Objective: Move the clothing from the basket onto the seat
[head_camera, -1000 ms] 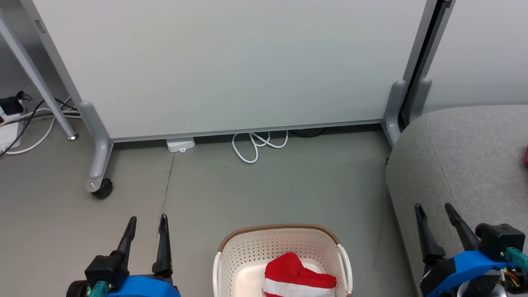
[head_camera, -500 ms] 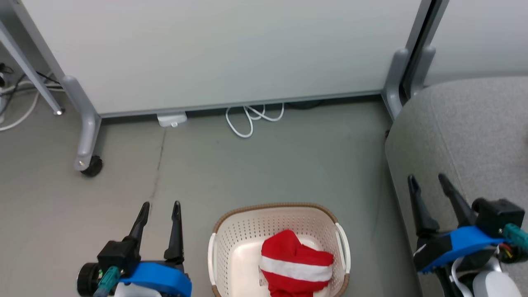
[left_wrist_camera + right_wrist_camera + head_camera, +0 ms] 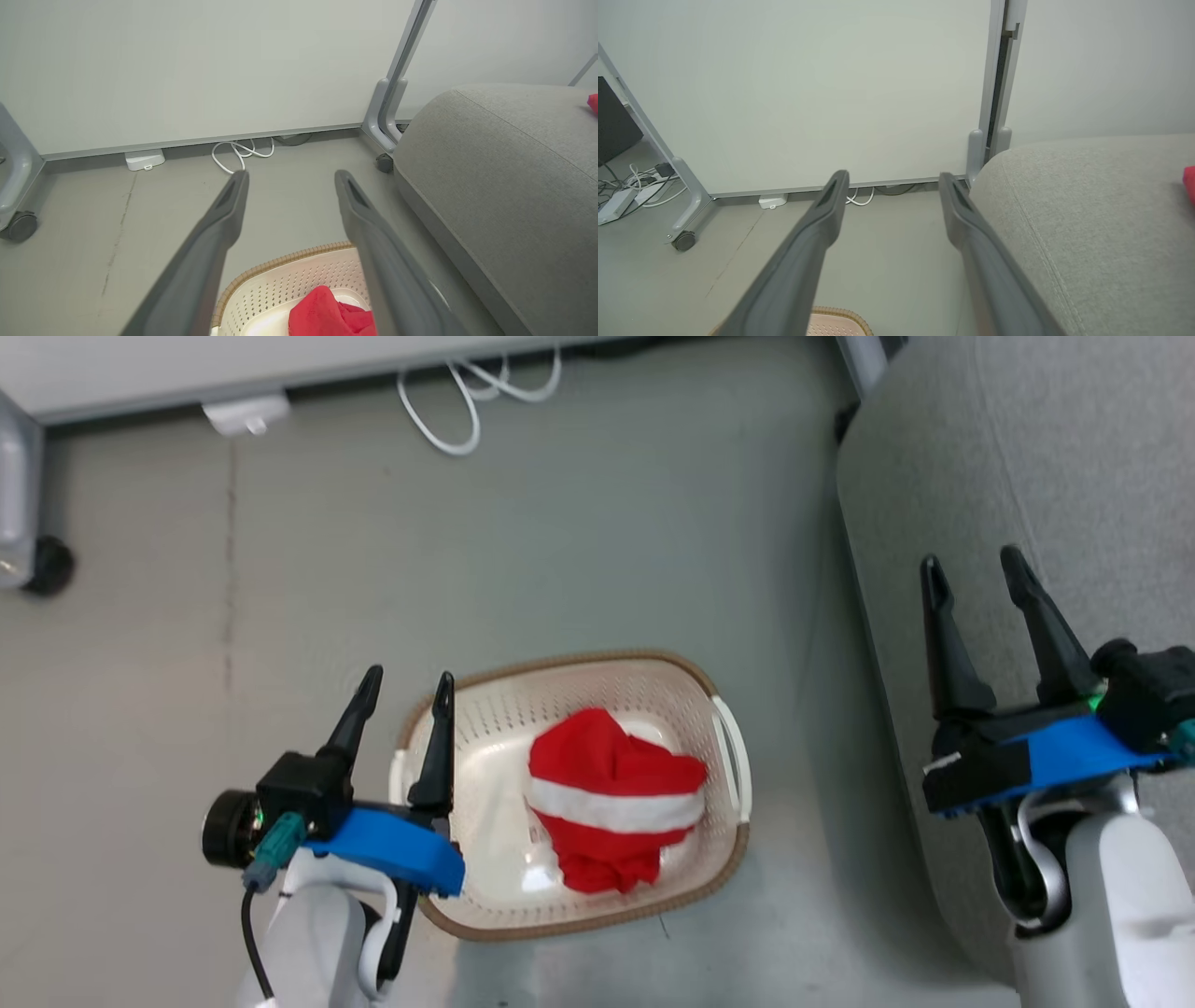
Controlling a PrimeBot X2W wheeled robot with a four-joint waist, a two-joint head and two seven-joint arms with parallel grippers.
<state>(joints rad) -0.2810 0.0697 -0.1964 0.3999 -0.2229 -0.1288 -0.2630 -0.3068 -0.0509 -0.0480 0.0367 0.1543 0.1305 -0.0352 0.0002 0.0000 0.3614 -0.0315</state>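
Note:
The cream basket [image 3: 719, 859] with a brown rim stands on the floor, and a crumpled red garment with a white band [image 3: 611, 803] lies inside it. My left gripper [image 3: 408, 681] hangs open over the basket's left rim, nothing between its fingers. My right gripper [image 3: 971, 569] is open above the grey sofa [image 3: 1074, 457] at its left edge. In the left wrist view the basket [image 3: 280, 284] and the red garment [image 3: 327, 312] sit below the open fingers, and the sofa [image 3: 490, 154] carries a bit of red cloth [image 3: 593, 102] at the far right. The red cloth [image 3: 1189, 184] also lies on the sofa [image 3: 1087, 210] in the right wrist view.
A white panel on grey wheeled legs [image 3: 387, 112] stands behind the basket, with a white cable [image 3: 457, 392] and a white power box [image 3: 247, 413] on the floor at its foot. A castor [image 3: 47, 565] sits at the left. Bare grey floor [image 3: 560, 551] lies between basket and panel.
The head camera has tilted down, so the whole picture has shifted and the basket now shows whole. My left gripper now stands over the basket's left rim.

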